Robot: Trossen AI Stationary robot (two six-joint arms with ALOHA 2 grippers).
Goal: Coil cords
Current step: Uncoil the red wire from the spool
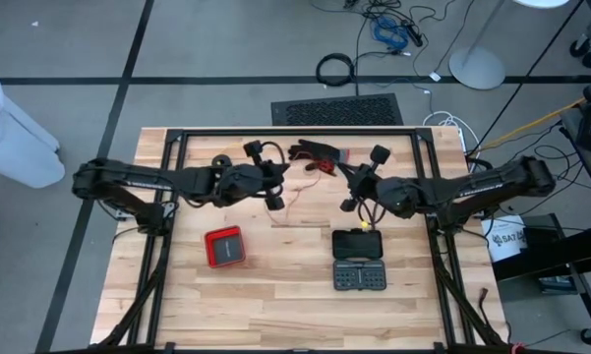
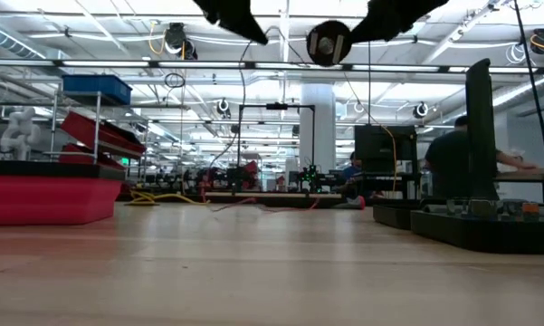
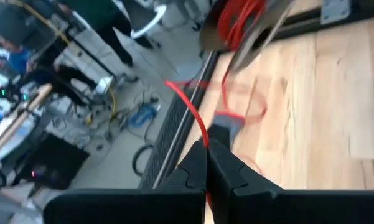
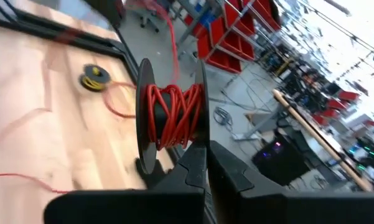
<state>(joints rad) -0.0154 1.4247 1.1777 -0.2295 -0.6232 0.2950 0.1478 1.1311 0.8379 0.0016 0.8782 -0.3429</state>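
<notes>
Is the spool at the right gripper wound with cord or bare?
Wound. In the right wrist view red cord wraps the spool between its black flanges, just beyond the shut right gripper.

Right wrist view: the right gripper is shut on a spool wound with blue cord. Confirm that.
Not quite. The cord wound on the spool is red, not blue, as the right wrist view shows. The rest holds: the right gripper is shut at the spool's edge.
</notes>
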